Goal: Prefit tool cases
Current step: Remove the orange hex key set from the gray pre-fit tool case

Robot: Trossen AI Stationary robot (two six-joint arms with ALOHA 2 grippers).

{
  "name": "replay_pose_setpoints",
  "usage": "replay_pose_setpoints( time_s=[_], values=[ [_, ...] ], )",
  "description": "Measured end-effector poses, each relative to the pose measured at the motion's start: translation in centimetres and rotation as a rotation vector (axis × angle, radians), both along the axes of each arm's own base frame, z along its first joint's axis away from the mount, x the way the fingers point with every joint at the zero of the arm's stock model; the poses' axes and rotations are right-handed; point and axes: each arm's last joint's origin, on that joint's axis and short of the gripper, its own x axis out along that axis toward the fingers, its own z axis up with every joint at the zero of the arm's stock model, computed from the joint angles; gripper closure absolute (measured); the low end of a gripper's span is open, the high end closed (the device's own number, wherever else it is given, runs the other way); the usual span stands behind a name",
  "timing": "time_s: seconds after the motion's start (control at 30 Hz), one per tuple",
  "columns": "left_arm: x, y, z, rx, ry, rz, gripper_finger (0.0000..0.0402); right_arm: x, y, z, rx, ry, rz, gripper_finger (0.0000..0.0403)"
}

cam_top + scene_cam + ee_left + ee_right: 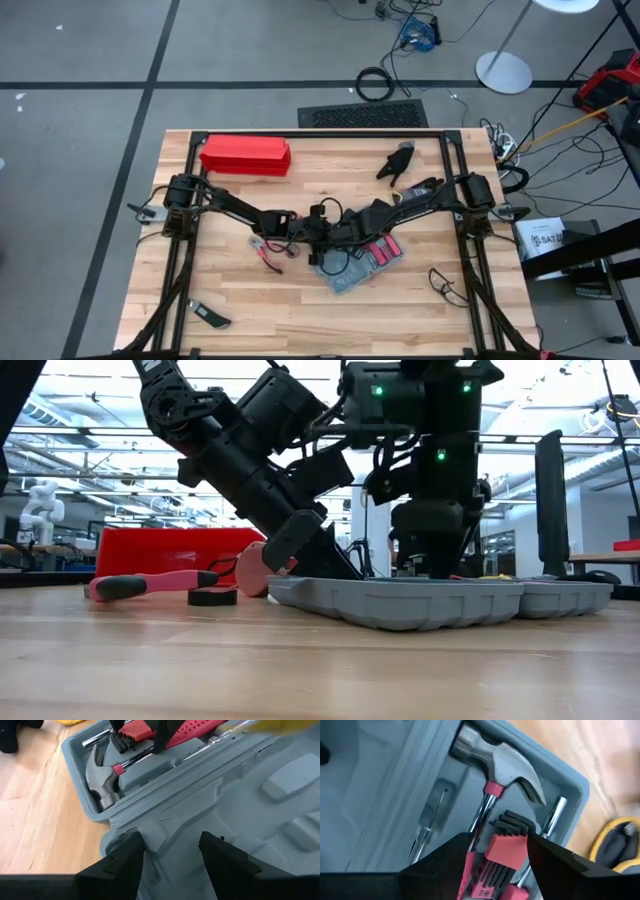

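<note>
left end effector [170, 852] open over tool case [352, 272] | right end effector [497, 852] open above hex keys [495, 862]

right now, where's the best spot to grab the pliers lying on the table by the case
Probably the handles. The pliers lie flat on the table, just off the open tool case, with their pink-and-black handles long and bare. Come straight down from above with the tool across both handles near their middle; the left tool sits closest, though it is over the case now.
</note>
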Motion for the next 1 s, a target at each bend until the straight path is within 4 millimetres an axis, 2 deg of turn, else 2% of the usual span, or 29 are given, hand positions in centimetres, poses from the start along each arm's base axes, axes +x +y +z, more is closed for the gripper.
replay_pose_setpoints(
  time_s=[0.1,0.33,0.57,0.77,1.0],
  values=[
    [0.0,0.0,0.0,0.002,-0.001,0.003,0.0199,0.0,-0.5,-0.3,-0.032,0.015,-0.018,0.0210],
    [0.0,0.0,0.0,-0.004,0.004,-0.004,0.0199,-0.3,-0.9,0.5,-0.057,-0.009,-0.027,0.0280],
    [0.0,0.0,0.0,-0.007,0.008,-0.008,0.0199,-0.7,-1.7,1.0,-0.095,0.014,-0.040,0.0325],
    [0.0,0.0,0.0,-0.006,0.008,-0.008,0.0199,-0.9,-2.4,1.2,-0.126,0.053,-0.015,0.0394],
    [-0.1,0.0,-0.1,-0.006,0.012,-0.007,0.0199,-0.9,-2.7,1.4,-0.116,0.053,-0.012,0.0402]
  ],
)
